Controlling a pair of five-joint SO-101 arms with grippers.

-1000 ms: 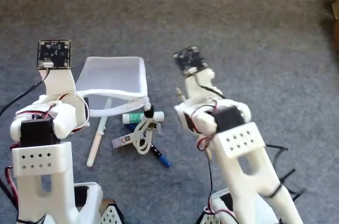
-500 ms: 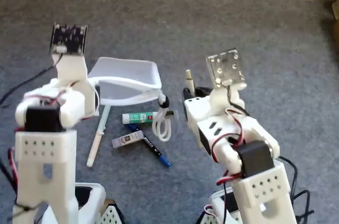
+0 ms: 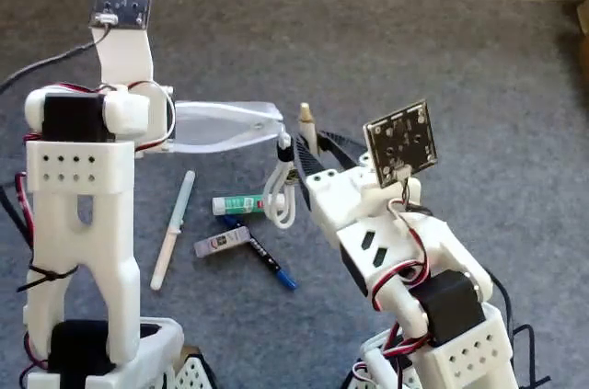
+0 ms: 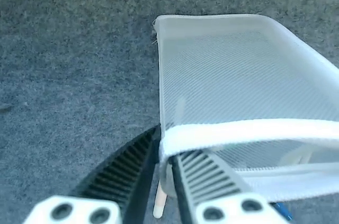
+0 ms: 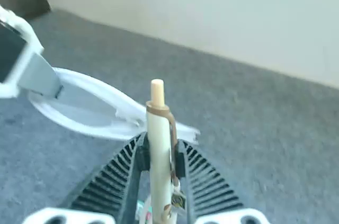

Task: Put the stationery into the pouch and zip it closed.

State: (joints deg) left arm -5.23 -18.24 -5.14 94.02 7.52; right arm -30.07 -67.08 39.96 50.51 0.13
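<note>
We are early in the job, by our reading: none of the stationery is in the pouch (image 4: 233, 75) yet, and the zip is untouched. Our left gripper (image 4: 165, 152) is clamped on one lip of the pouch's rim at a corner and holds it lifted off the grey carpet (image 3: 460, 85), so that the mesh bag hangs out sideways from the jaws. From the right wrist the mouth looks parted into a long oval, and we see nothing lying inside. Our right gripper (image 5: 159, 155) is closed around a cream pen (image 5: 157, 123), held upright with its push-button end pointing up, just beside the free end of the pouch's mouth but not in it. A white cord loop (image 3: 276, 196) dangles from that end of the pouch. Below, four pieces lie close together on the carpet: a white pen (image 3: 173, 228), a green-labelled tube (image 3: 237, 204), a small white stick (image 3: 221, 242) and a blue-capped pen (image 3: 271, 265). So we judge that the opening and presenting of the pouch is done, and the first item is in hand. What is left is to tip the cream pen in, fetch the four pieces one by one, then find the zip pull and draw it shut.
</note>
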